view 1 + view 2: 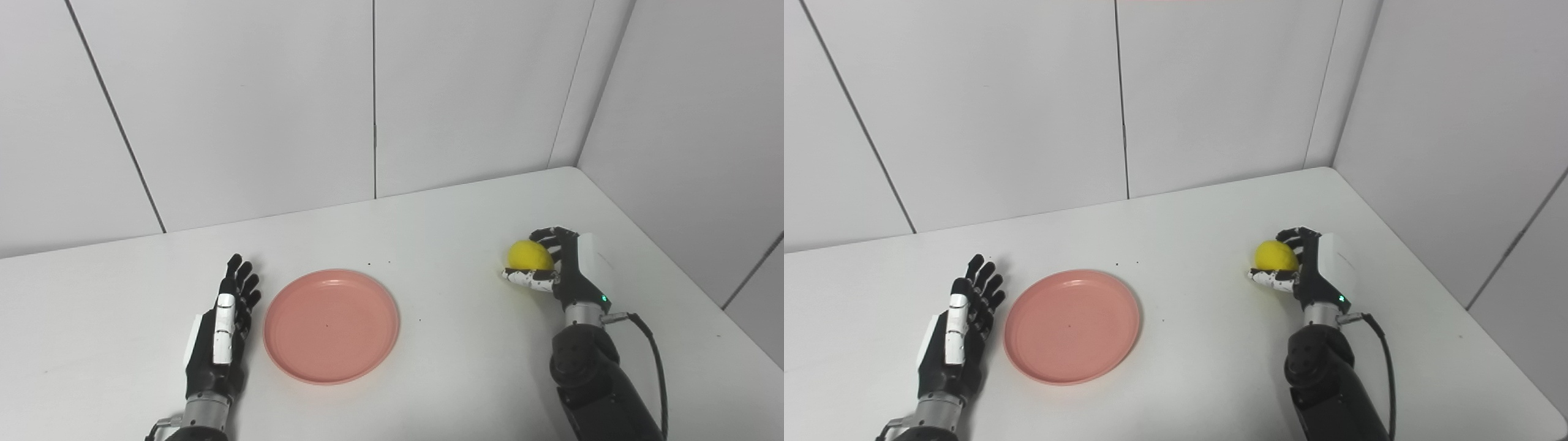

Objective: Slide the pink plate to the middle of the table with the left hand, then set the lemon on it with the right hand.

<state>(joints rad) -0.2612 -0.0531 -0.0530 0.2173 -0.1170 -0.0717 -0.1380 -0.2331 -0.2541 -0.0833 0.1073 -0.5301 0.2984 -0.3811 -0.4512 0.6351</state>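
Note:
The pink plate (331, 325) lies flat and empty on the white table (441, 220), a little left of centre. My left hand (222, 334) stands on edge just left of the plate's rim, fingers straight and apart, holding nothing; a narrow gap shows between it and the rim. The yellow lemon (530, 255) is at the right side of the table. My right hand (560, 263) is curled around it, thumb under its near side and fingers over its far side. The lemon is low over the table; I cannot tell whether it touches the table.
Grey wall panels (245, 110) run close behind the table and along its right side (692, 135). The table's right edge (674, 263) passes near the right arm. A black cable (655, 355) loops off the right wrist.

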